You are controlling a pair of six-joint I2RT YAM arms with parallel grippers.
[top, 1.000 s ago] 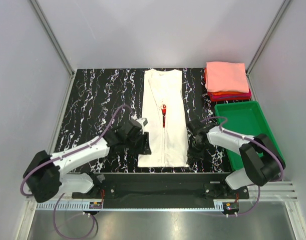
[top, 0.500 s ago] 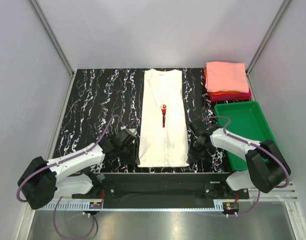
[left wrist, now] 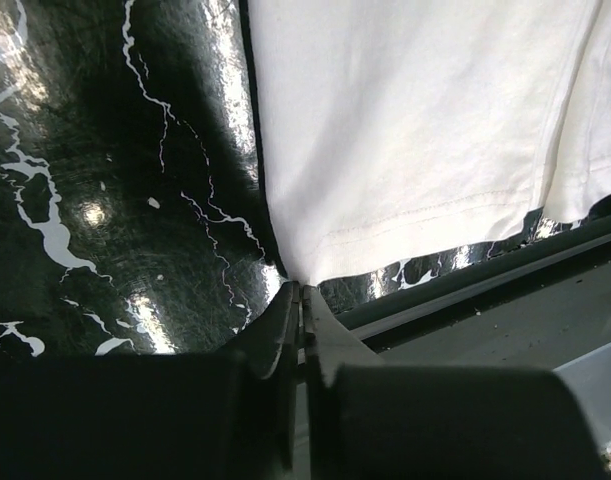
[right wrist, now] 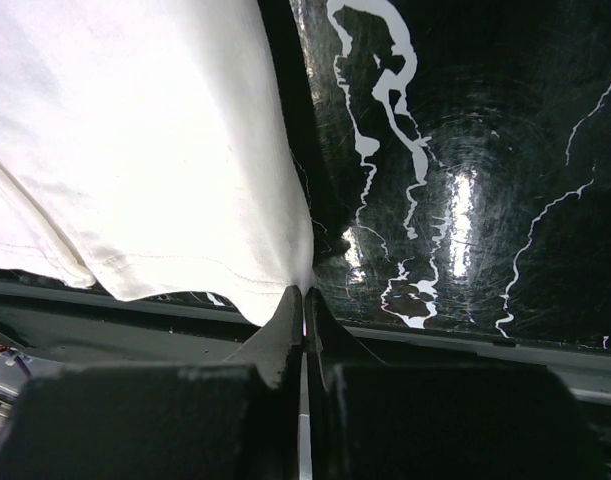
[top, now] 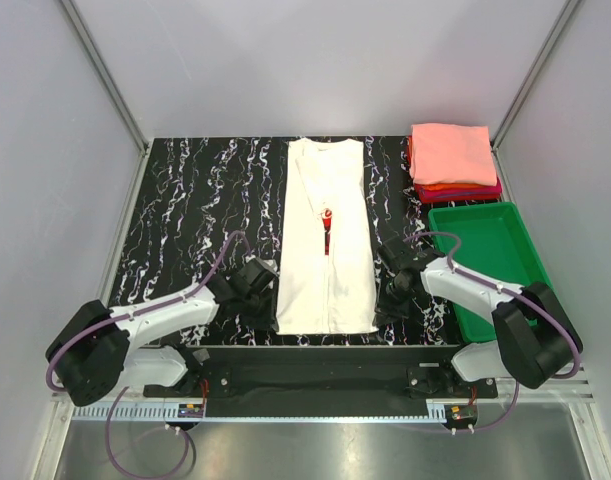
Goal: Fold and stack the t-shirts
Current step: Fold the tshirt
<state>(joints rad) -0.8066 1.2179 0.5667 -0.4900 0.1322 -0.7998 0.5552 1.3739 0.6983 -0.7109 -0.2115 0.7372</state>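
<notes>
A cream-white t-shirt (top: 326,235) lies folded into a long strip down the middle of the black marbled table, a red print showing at its centre fold. My left gripper (top: 270,318) is shut on the shirt's near left hem corner (left wrist: 297,272); the left wrist view shows the jaws pinching the fabric. At the near right hem corner (right wrist: 300,275) my right gripper (top: 379,312) is shut on the cloth in the same way. A stack of folded t-shirts (top: 452,160), salmon-pink on top with orange, red and dark ones under it, sits at the far right.
A green plastic tray (top: 490,262) stands at the right, just in front of the stack. The table's near edge and the black base rail (top: 315,375) run just in front of both grippers. Grey walls enclose the table on three sides.
The left gripper has slid back toward the near edge to the shirt's left hem corner and shut on it. The right gripper has stayed at the right hem corner.
</notes>
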